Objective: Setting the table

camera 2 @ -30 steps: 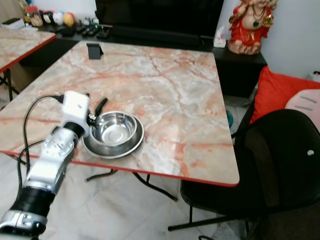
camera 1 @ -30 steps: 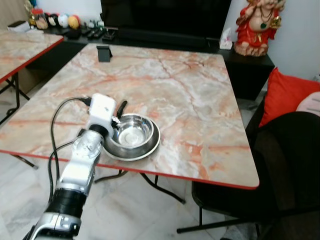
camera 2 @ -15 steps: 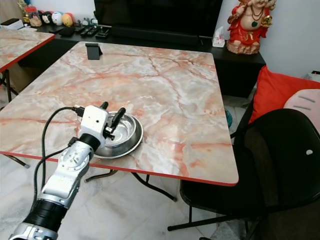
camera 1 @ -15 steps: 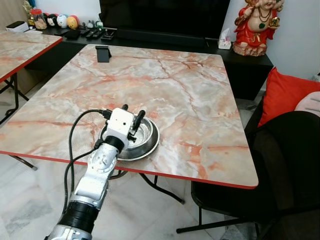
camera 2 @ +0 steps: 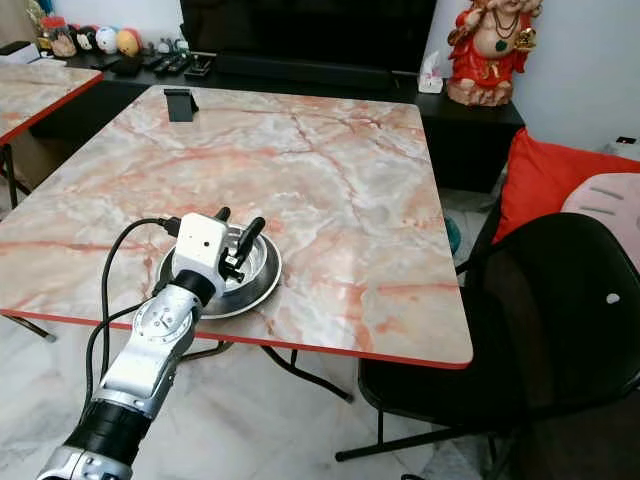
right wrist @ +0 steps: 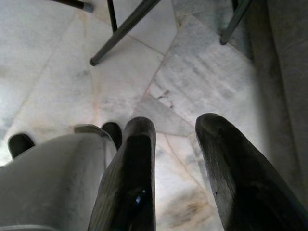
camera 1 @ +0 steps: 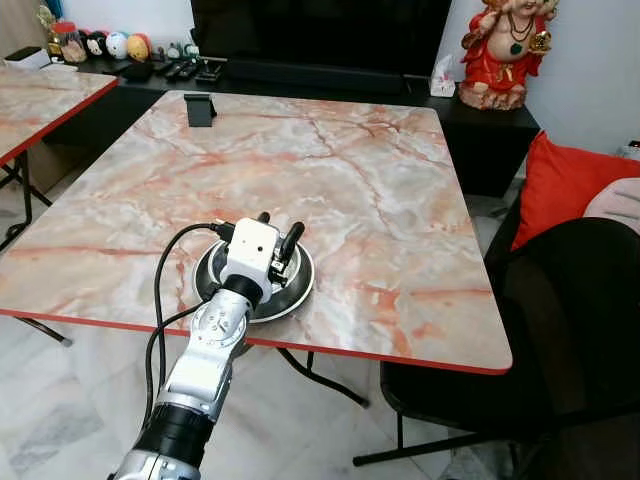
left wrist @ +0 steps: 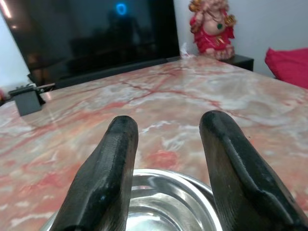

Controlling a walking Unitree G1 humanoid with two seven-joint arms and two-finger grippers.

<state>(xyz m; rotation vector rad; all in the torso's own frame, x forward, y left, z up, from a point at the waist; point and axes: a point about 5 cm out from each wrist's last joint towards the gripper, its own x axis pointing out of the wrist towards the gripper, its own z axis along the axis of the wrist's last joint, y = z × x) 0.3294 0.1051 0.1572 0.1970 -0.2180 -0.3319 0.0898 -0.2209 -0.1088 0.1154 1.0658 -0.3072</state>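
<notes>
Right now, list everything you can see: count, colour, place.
bowl: 1, steel, on plate near table's front edge
plate: 1, steel, under bowl
table: 1, pink marble, red rim
second table: 1, same marble, far left
phone stand: 1, black, table's far left corner
statue: 1, red, on black cabinet
chair: 1, black, right of table
cushion: 1, red, behind chair
left tool: open, over bowl
right tool: open, above the floor
</notes>
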